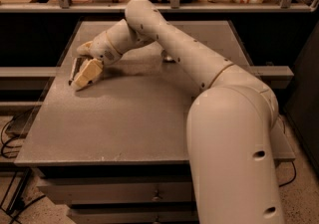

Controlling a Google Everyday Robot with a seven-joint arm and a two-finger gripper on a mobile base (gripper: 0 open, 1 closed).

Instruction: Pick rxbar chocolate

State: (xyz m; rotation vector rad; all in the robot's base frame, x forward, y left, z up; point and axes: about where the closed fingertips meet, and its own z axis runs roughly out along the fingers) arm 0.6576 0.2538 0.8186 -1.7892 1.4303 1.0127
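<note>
One table (129, 118): grey, flat-topped. One arm (199, 63): stretched to its left edge. One gripper (85, 74): low at that edge (whether open or holding could not be told). One rxbar chocolate (74, 68): dark, flat, just beside the gripper, partly hidden. Advice: straddle the narrow width, stay low, lift level.

The gripper (83, 76) is hanging low over the table (129, 128), the rxbar chocolate (74, 66) lying just beside it, partly hidden.
</note>
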